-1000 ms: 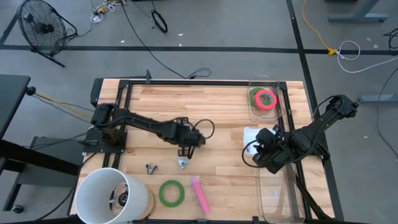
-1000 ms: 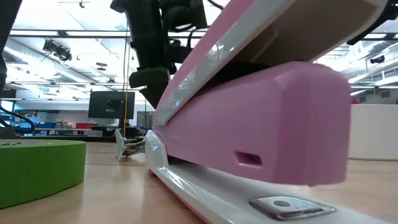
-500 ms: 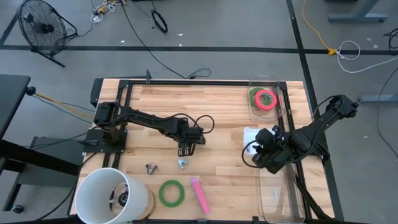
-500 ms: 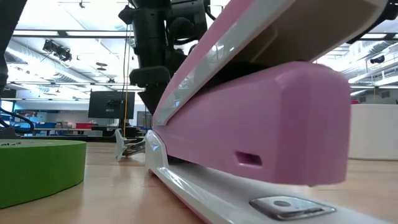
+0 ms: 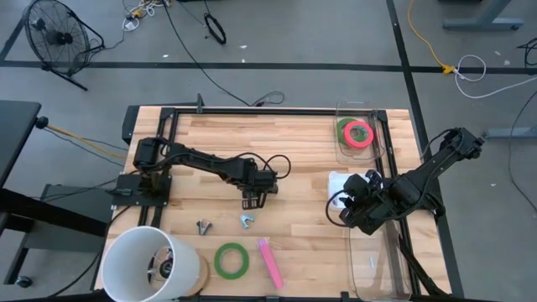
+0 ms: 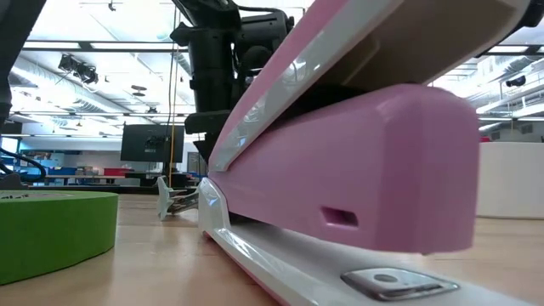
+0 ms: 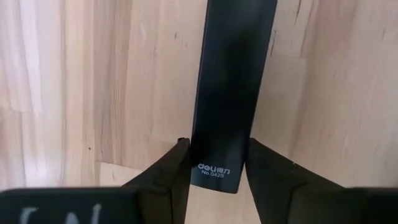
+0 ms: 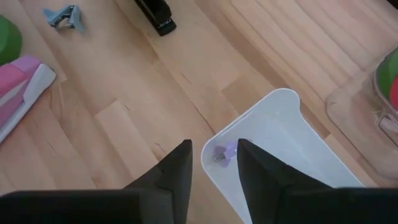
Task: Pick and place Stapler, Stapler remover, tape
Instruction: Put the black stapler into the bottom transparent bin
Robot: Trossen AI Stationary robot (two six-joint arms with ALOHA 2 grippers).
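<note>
A black stapler (image 7: pixel 230 74) lies on the wood near the table's middle, and my left gripper (image 7: pixel 217 149) is part open around its labelled end. The right wrist view shows the same stapler (image 8: pixel 155 17). A pink stapler (image 5: pixel 268 262), a green tape roll (image 5: pixel 231 260) and a blue-grey stapler remover (image 5: pixel 246 221) lie flat near the front edge. A green and a red-pink tape roll (image 5: pixel 357 132) lie in a clear bin. My right gripper (image 8: pixel 214 162) hangs open over a white tray (image 8: pixel 292 143), with nothing between its fingers. My left gripper has the black stapler's labelled end (image 7: pixel 199 158) between its two fingers (image 7: pixel 174 168), one at each long side. The fingers come steeply from above and lie across the stapler. In the right wrist view the stapler looks to be lying on the table.
A second small metal remover (image 5: pixel 204 226) lies left of the blue-grey one. A tall white tub (image 5: pixel 151 264) stands at the near left corner. A purple remover (image 8: pixel 221 152) lies in the white tray. A long clear bin (image 5: pixel 373 260) lies along the right edge.
My left gripper has sunk toward the black stapler and turned a little about its wrist. Nothing on the table has moved.
</note>
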